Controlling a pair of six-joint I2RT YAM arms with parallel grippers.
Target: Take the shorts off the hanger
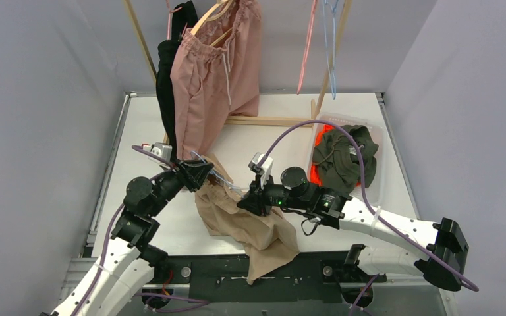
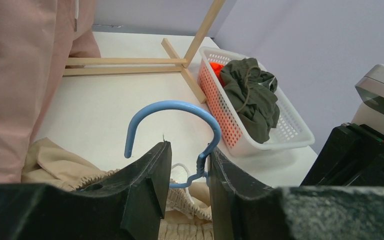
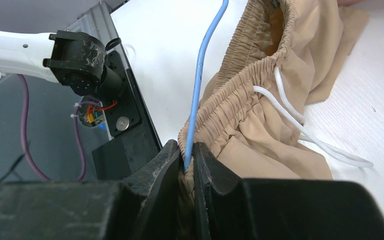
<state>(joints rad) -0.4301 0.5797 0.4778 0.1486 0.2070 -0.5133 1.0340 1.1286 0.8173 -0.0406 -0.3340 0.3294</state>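
Observation:
Beige shorts (image 1: 244, 224) lie crumpled on the table between the arms, their gathered waist (image 3: 280, 100) still threaded on a blue wire hanger (image 2: 172, 105). My left gripper (image 2: 190, 150) is at the hanger's twisted neck, just under the hook, with its jaws narrowly apart around the wire. The right gripper (image 3: 186, 150) is shut on the waistband's edge, and the hanger's wire arm (image 3: 202, 75) runs down between its fingers too. In the top view the left gripper (image 1: 204, 172) and the right gripper (image 1: 245, 201) sit close together over the shorts. Pink shorts (image 1: 211, 85) hang on a wooden hanger at the back.
A white basket (image 1: 377, 191) at the right holds olive shorts (image 1: 342, 158) over orange shorts (image 1: 315, 174). A black garment (image 1: 166, 85) hangs beside the pink shorts. Bare pink and blue hangers (image 1: 329, 39) dangle from the wooden rack, whose base bars (image 2: 125, 61) cross the far table.

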